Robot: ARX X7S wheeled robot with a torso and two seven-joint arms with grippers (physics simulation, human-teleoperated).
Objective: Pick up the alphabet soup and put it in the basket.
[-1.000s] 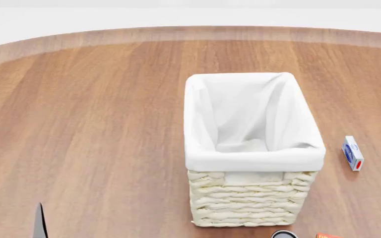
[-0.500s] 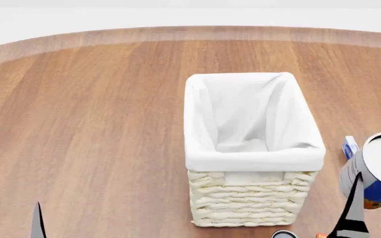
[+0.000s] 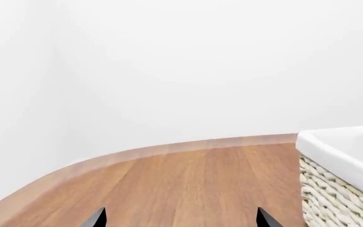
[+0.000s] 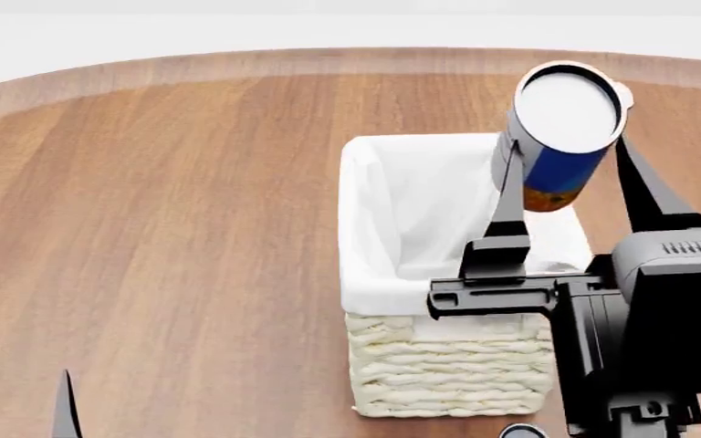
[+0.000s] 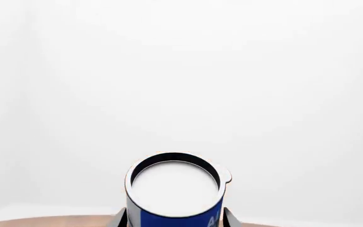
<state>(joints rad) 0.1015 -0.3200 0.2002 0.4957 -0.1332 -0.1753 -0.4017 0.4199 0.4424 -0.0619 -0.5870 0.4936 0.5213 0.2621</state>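
Observation:
The alphabet soup (image 4: 560, 137), a can with a blue label, an orange band at its base and a pale lid, is held in my right gripper (image 4: 568, 173), which is shut on its sides. The can hangs above the far right part of the basket (image 4: 381, 274), a cream wicker basket with a white liner in the middle of the table. In the right wrist view the can (image 5: 175, 194) sits between the two fingers with its lid facing the camera. My left gripper (image 3: 180, 221) is open and empty, low over the table left of the basket (image 3: 342, 175).
The round wooden table (image 4: 156, 210) extends left and behind the basket, its curved edge at the far side. A dark can lid (image 4: 521, 432) peeks out at the bottom edge in front of the basket. My right arm hides the table right of the basket.
My right arm has risen and moved in from the right edge, carrying the soup can up and over the basket. The left gripper has stayed put.

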